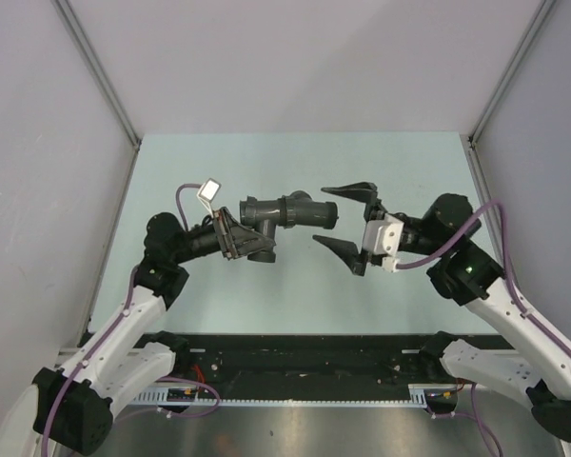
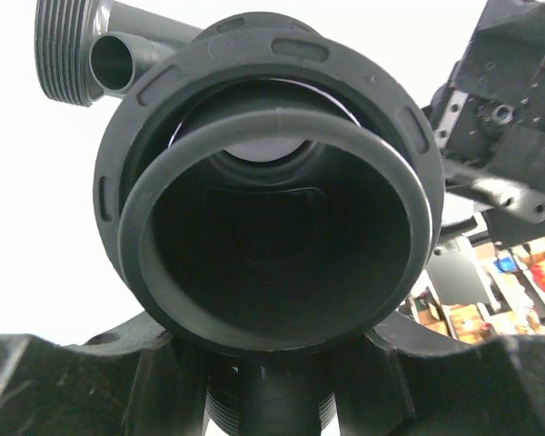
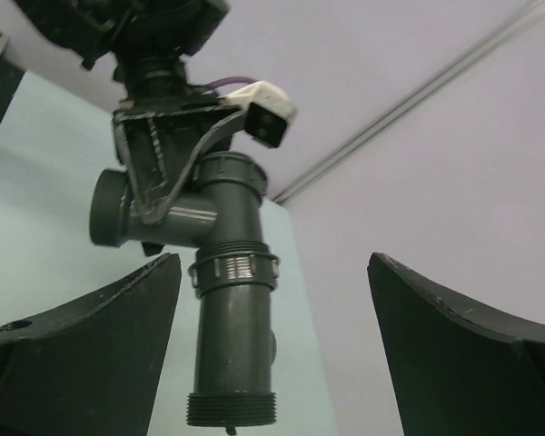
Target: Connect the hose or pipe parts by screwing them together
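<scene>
The pipe parts hang above the table as one piece: a branched fitting (image 1: 258,227) with a straight tube (image 1: 307,209) sticking out to the right. A ribbed nut (image 3: 233,271) sits around the joint. My left gripper (image 1: 234,236) is shut on the branched fitting (image 3: 162,216), its fingers (image 2: 45,381) on either side of the lower port. The branched fitting's open end (image 2: 272,127) fills the left wrist view. My right gripper (image 1: 320,215) stands open near the tube's free end, its fingers (image 3: 82,345) well apart from the tube (image 3: 232,354) and not touching it.
The pale green table (image 1: 409,171) lies below, bounded by grey walls with metal corner posts (image 1: 500,95). Purple cables (image 1: 181,195) run along both arms. The right arm's wrist (image 2: 509,118) shows in the left wrist view.
</scene>
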You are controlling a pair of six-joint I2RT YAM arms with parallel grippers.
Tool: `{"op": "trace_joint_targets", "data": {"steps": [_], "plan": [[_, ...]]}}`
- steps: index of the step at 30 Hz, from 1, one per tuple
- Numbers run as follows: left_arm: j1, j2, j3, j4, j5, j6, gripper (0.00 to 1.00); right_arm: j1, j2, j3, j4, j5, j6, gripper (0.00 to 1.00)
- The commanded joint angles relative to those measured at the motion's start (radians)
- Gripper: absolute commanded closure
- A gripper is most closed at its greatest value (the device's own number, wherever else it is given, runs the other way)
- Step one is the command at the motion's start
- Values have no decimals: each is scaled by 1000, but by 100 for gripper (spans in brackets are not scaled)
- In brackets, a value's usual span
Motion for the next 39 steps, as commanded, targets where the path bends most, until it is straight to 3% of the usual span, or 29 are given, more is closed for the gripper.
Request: {"op": "trace_joint_targets", "data": {"steps": [1,5,11,13,25,32,35,38,39], "plan": [[7,-19,70,-20,79,-93,100,85,32,-11,-150,91,-199,12],[7,-50,72,-77,74,-93,100,177,65,-11,-188,190,-241,8],[7,-67,92,-106,103,-107,100,206,112,-10,-158,220,-216,7],[7,-68,95,-112,106,-108,99,223,137,-10,-150,261,-216,2],[2,-64,87,-134,125,-99,100,251,204,-10,-75,378,-225,5],[-1,-63,83,-140,130,-95,100,260,223,-8,-64,389,-218,16],[-7,-63,83,-141,136,-98,100,263,227,-10,-50,392,-204,31],[-12,-68,87,-141,143,-96,100,265,230,-8,-47,404,-199,36],[-15,-70,95,-141,142,-89,100,263,233,-8,-47,411,-196,42]]}}
